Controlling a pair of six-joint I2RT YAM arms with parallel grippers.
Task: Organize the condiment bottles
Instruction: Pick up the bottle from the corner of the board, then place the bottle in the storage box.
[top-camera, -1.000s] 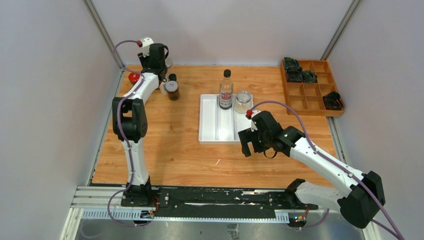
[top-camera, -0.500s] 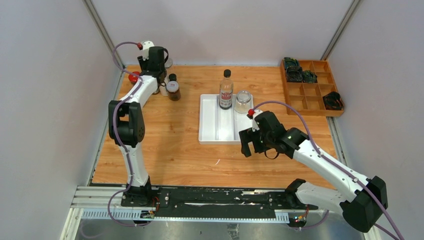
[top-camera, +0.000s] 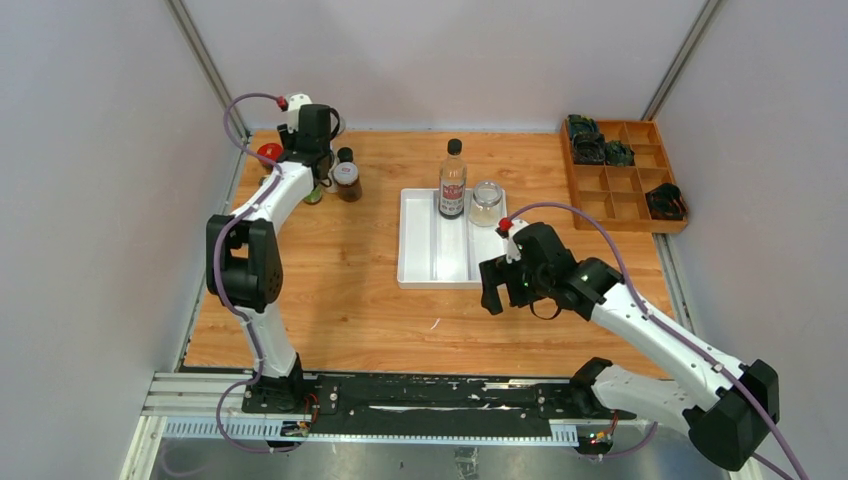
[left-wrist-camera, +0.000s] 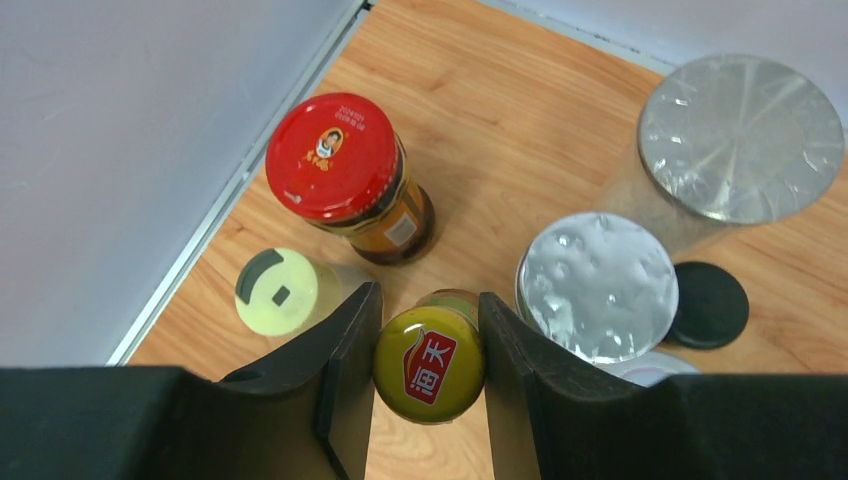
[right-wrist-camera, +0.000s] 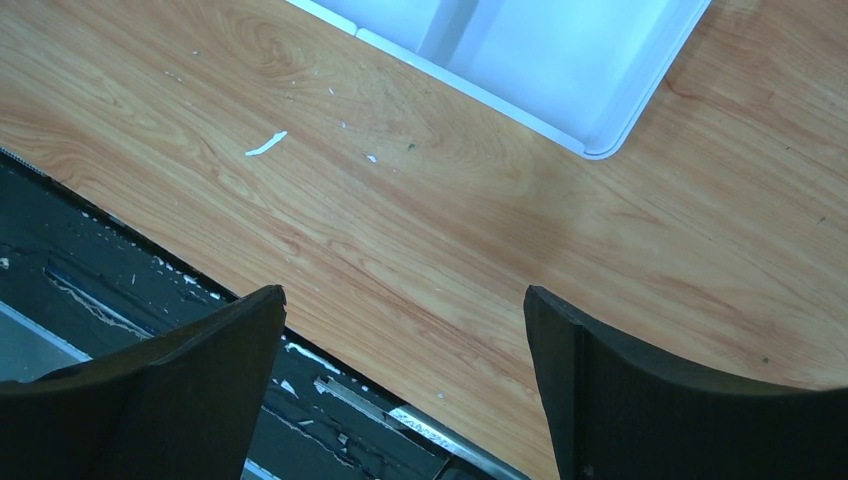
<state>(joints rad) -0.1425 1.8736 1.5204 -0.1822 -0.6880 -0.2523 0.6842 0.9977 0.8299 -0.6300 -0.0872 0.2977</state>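
two condiment bottles (top-camera: 452, 180) sat in the white tray (top-camera: 420, 250), the rest at the desk's (top-camera: 350, 290) far-left corner, where my left fingers (left-wrist-camera: 350, 380) gripped the yellow-capped bottle (left-wrist-camera: 428, 365); right fingers (right-wrist-camera: 200, 380) hung wide open, empty.

The left arm (top-camera: 262, 205) reached to the desk's far left corner, and the left hand (left-wrist-camera: 428, 298) pinched the yellow-capped bottle (left-wrist-camera: 428, 365). The right arm (top-camera: 640, 320) was bent low, with the right hand (right-wrist-camera: 402, 296) spread wide and holding nothing.

A tall bottle (top-camera: 452, 180) and, right of it, a jar (top-camera: 486, 203) stand in the upper end of the tray (top-camera: 430, 262) at frame centre. The other bottles (top-camera: 345, 178) cluster upper left, one small bottle (left-wrist-camera: 429, 363) held between the fingers of the left gripper (left-wrist-camera: 428, 297). The compartment box (top-camera: 622, 178) lies upper right.
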